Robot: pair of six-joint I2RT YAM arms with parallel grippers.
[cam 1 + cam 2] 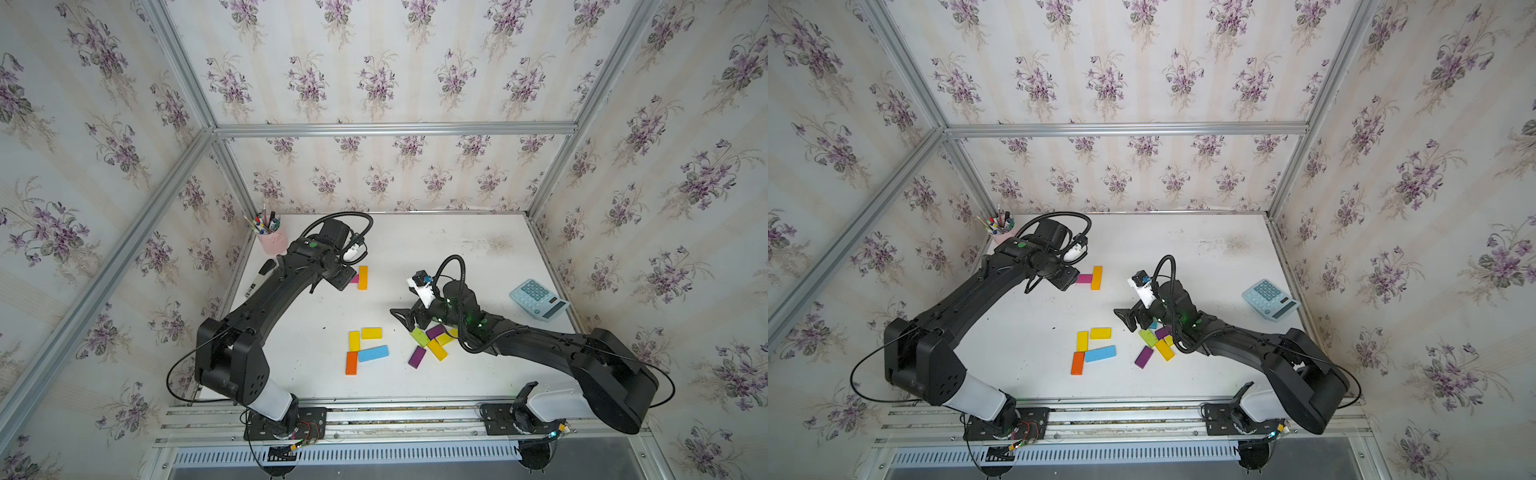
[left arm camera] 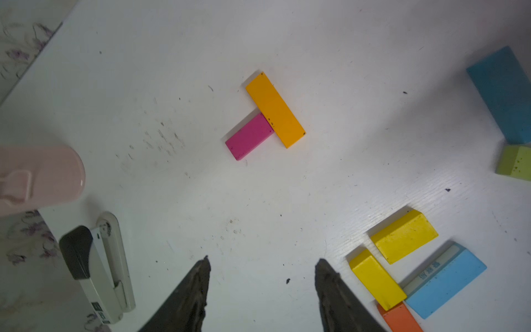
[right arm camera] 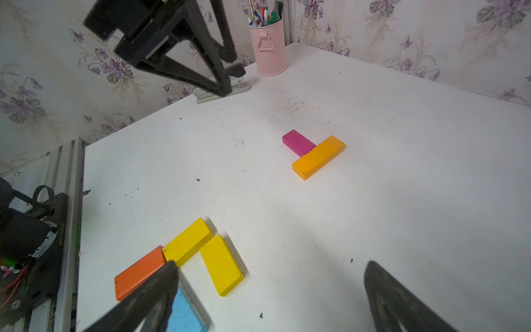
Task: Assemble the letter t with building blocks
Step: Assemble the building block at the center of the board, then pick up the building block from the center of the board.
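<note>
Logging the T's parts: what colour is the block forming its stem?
Magenta block, shown best in the left wrist view.

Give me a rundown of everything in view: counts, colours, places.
amber block: one, orange-yellow, mid-table toward the back.
magenta block: one, magenta, end against the amber block.
yellow blocks: four, yellow, two front centre, two in the right pile.
orange block: one, orange, front centre.
light blue block: one, light blue, front centre.
lime block: one, lime, right pile.
purple blocks: two, purple, right pile.
teal block: one, teal, right pile.
pen cup: one, pink, back left corner.
stapler: one, grey-black, left edge.
calculator: one, pale blue, right edge.
left gripper: one, black, open, by the magenta block.
right gripper: one, black, open, mid-table.
</note>
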